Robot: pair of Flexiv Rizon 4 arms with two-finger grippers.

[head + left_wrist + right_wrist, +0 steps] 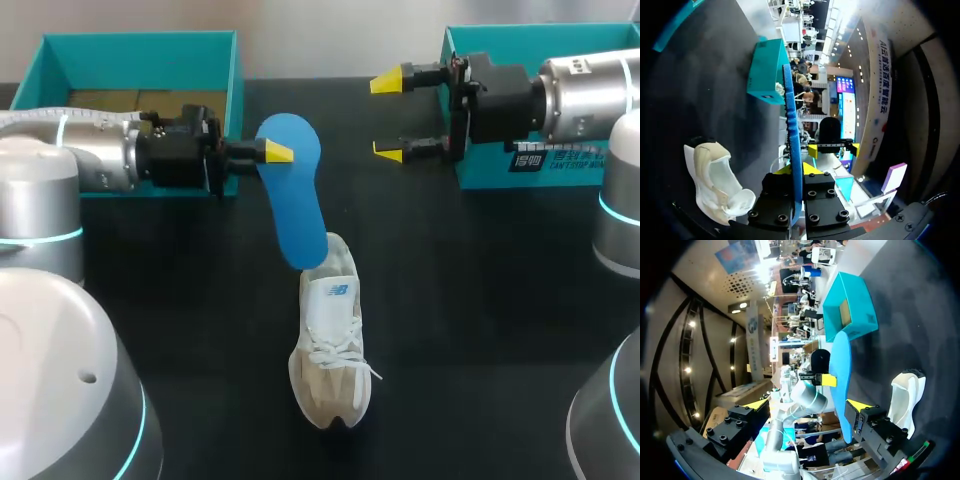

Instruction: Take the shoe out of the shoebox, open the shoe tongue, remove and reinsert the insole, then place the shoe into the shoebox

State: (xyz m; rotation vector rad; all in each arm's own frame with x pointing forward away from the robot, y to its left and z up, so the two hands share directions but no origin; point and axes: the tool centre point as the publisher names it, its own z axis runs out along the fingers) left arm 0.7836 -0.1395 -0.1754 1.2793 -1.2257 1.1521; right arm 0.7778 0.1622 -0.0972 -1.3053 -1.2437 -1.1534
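On table (480,300) — white shoe (330,350) stood outside left shoebox (140,42), which showed brown cardboard inside. Left gripper (278,152) clamped blue insole (295,210); right gripper (388,117) had its fingers apart.

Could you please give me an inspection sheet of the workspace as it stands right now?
Surface: black table.
Job's things: white shoe on its sole mid-table, laces up; blue insole held up, its lower end at the heel opening, contact unclear; open teal shoebox rear left; second teal box rear right.
Clutter: nothing seen.
Grippers: left gripper shut on the insole's upper end; right gripper open, empty, beside the second teal box.
Cables: nothing seen on the table.
Surroundings: nothing seen reaching over the table.
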